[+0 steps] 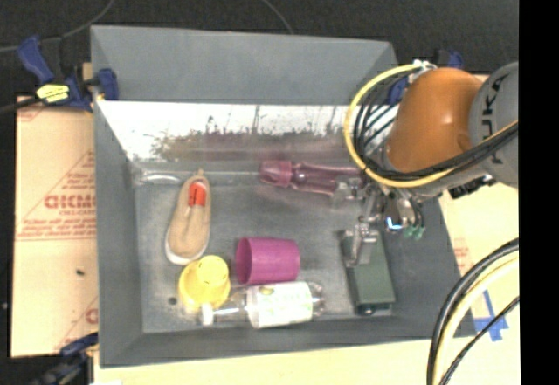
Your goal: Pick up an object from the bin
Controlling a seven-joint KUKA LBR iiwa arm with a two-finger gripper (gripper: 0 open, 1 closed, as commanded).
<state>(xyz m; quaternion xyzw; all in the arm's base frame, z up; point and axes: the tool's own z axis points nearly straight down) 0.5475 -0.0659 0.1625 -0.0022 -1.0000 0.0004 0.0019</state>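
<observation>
My gripper (362, 239) hangs low at the bin's right side, under the orange cover. It is just above the far end of a dark green rectangular block (373, 285) that lies flat near the right wall. Whether it touches the block I cannot tell. A translucent purple-pink bottle (301, 174) lies on its side along the back wall, just left of the gripper. A purple cup (267, 259) lies tipped over in the middle of the floor, well left of the gripper.
A beige slipper-like thing with a red piece (189, 219) lies at the left. In front of it sit a yellow cap (204, 280) and a clear bottle with a white label (278, 305) near the front wall. The arm and its cables crowd the right rim.
</observation>
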